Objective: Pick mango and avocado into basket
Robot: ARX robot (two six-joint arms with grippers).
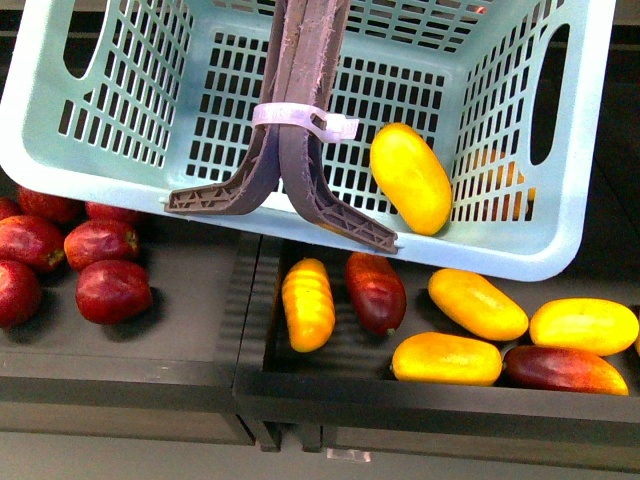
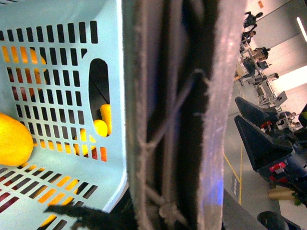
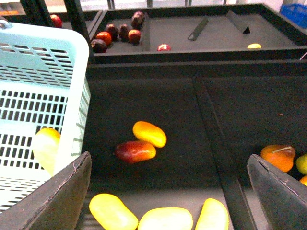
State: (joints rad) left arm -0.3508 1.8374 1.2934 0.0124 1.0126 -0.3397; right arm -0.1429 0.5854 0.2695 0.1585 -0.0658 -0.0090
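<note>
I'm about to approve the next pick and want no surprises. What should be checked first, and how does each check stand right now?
1. Mango inside the basket: ok, it lies on the slotted floor.
2. Avocado located: not ok, none shows in any view.
3. Right tool open and empty: ok.
4. Hold on the basket: cannot tell, no fingers show around its handles.
5. Basket level: not ok, it hangs tilted in the front view.
</note>
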